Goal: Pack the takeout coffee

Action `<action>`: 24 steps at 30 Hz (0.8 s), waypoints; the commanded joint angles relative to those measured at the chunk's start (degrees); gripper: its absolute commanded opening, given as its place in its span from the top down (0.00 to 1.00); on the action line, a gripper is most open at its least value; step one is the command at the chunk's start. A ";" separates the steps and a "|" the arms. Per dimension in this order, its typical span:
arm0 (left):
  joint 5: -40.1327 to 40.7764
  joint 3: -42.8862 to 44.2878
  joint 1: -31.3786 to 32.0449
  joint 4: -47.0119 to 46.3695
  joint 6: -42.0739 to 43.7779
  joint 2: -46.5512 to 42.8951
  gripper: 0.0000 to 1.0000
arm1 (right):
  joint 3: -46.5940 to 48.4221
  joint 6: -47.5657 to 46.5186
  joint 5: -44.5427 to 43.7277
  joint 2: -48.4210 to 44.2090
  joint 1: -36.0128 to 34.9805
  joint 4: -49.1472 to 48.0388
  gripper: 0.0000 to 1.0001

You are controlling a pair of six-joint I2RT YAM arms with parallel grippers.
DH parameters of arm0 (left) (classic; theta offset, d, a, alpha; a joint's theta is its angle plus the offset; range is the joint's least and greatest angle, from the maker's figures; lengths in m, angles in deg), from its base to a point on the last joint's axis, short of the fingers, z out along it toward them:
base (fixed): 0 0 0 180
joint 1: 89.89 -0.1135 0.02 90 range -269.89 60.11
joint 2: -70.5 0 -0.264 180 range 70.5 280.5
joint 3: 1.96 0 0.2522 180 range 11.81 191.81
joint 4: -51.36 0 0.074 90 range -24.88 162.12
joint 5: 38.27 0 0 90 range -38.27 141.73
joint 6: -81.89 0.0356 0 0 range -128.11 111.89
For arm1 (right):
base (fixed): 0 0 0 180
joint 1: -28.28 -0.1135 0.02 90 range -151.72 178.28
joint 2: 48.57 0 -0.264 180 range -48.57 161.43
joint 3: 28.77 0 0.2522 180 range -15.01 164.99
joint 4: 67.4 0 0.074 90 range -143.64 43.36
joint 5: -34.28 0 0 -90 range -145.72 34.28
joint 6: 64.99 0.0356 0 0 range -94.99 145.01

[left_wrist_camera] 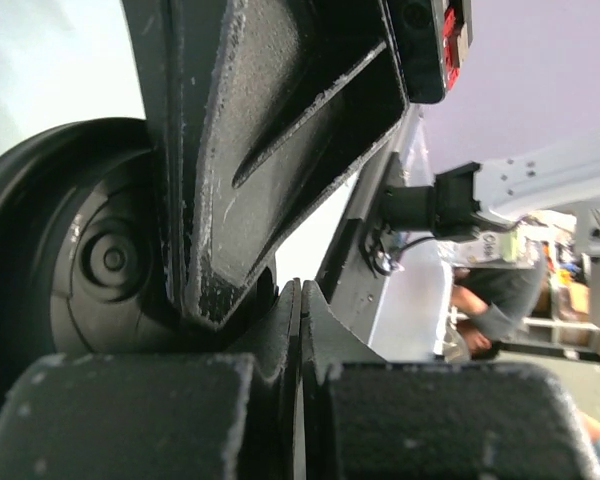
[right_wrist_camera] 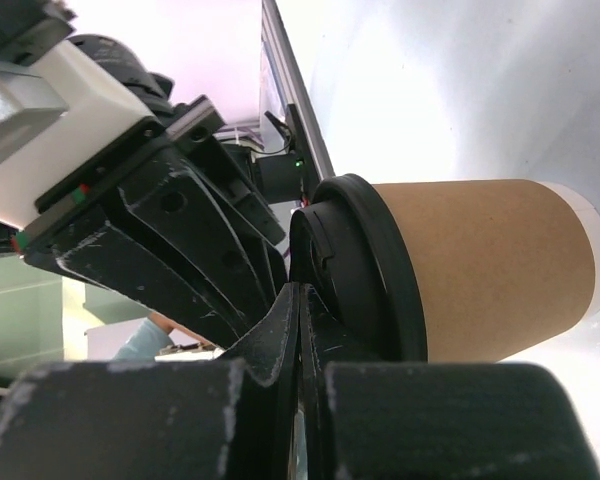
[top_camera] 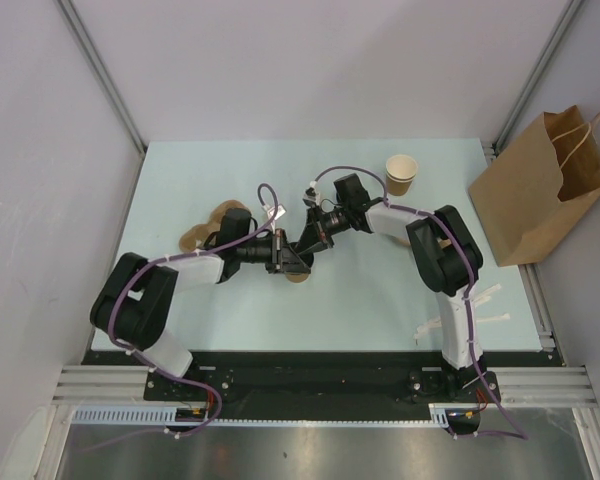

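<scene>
Top external: the cup [top_camera: 298, 277] stands upright mid-surface [top_camera: 230, 180], straight beneath both arms. Left end effector [left_wrist_camera: 298, 300] and right end effector [right_wrist_camera: 298, 305] are pinched closed, gripping nothing, against its black lid [right_wrist_camera: 355, 270]. The paper bag [top_camera: 540, 190] waits at 2 o'clock, nearer the right arm.

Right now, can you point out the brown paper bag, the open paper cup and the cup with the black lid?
Brown paper bag [top_camera: 535, 195]: top external view, its flat side panel.
Open paper cup [top_camera: 400, 180]: top external view, its tan outer wall.
Lidded cup [right_wrist_camera: 480, 270]: right wrist view, its tan wall.
</scene>
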 commanded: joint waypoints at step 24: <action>5.06 12.99 -1.07 27.36 18.76 -23.10 0.43 | 8.90 0.11 -2.07 -5.01 0.05 -1.69 0.97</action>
